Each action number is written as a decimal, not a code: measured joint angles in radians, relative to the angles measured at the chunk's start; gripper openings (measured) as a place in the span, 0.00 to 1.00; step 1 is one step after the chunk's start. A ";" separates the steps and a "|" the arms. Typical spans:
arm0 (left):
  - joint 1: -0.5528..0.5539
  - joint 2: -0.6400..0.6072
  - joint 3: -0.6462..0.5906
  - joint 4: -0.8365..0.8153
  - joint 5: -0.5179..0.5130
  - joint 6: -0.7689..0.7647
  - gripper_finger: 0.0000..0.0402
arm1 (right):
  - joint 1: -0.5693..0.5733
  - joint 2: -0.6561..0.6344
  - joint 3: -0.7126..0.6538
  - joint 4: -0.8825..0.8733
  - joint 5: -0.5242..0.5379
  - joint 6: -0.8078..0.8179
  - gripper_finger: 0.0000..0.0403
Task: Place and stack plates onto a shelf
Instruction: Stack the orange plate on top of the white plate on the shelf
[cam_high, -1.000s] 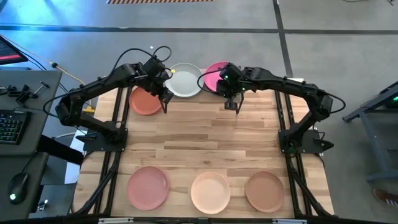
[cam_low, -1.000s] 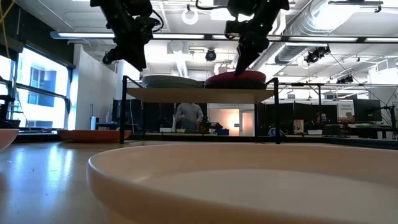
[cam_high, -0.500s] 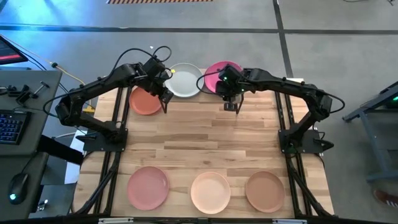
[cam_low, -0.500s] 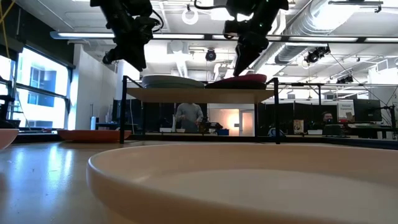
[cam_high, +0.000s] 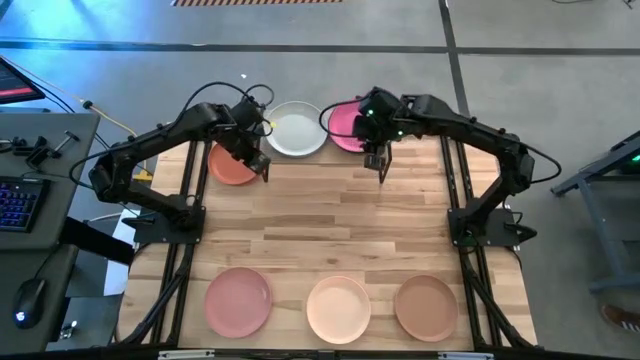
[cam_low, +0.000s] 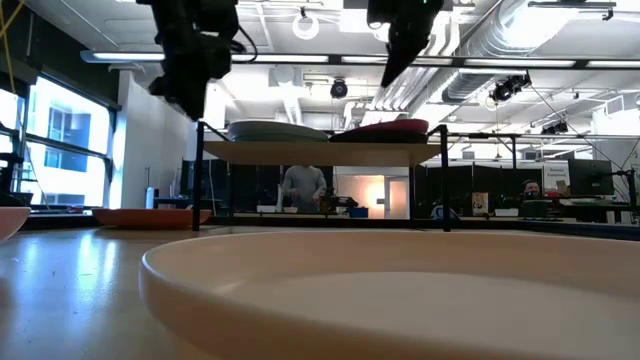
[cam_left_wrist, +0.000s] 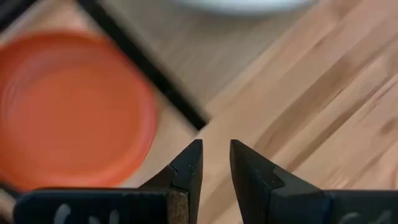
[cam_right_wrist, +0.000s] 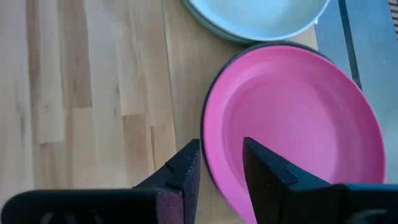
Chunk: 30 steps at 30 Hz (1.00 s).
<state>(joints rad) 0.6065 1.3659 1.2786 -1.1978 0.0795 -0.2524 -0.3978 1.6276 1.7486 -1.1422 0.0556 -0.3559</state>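
The shelf (cam_low: 320, 152) stands at the table's far edge. On it lie a pale mint plate (cam_high: 297, 130) and a magenta plate (cam_high: 348, 122). A dark rim (cam_right_wrist: 205, 124) shows under the magenta plate. An orange plate (cam_high: 230, 166) lies on the table by the shelf's left end. My right gripper (cam_right_wrist: 221, 165) hangs open above the magenta plate's near edge, clear of it (cam_low: 388, 75). My left gripper (cam_left_wrist: 216, 163) hovers open, its fingers a narrow gap apart, above the table beside the orange plate (cam_left_wrist: 68, 106).
Along the table's near edge lie a pink plate (cam_high: 238, 300), a cream plate (cam_high: 338, 307) and a tan-brown plate (cam_high: 426, 306). The shelf's black leg (cam_left_wrist: 146, 65) runs between the orange plate and my left gripper. A person stands in the room behind the shelf (cam_low: 303, 186).
My right gripper has come off the magenta plate and gone up, clear of it; the plate stays on the shelf. My left gripper has tipped further downward and shifted slightly toward the orange plate.
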 joint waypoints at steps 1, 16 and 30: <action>0.000 0.000 -0.004 -0.017 -0.001 0.006 0.18 | 0.001 0.000 0.020 -0.028 -0.002 0.000 0.25; 0.002 0.000 -0.259 -0.042 -0.022 0.021 0.18 | 0.002 0.000 0.089 -0.229 -0.012 0.019 0.25; 0.067 -0.155 -0.366 0.034 -0.137 -0.077 0.18 | 0.002 0.000 0.089 -0.230 -0.050 0.042 0.25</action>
<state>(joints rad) 0.6736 1.2113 0.9123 -1.1633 -0.0577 -0.3298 -0.3962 1.6272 1.8378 -1.3718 0.0061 -0.3141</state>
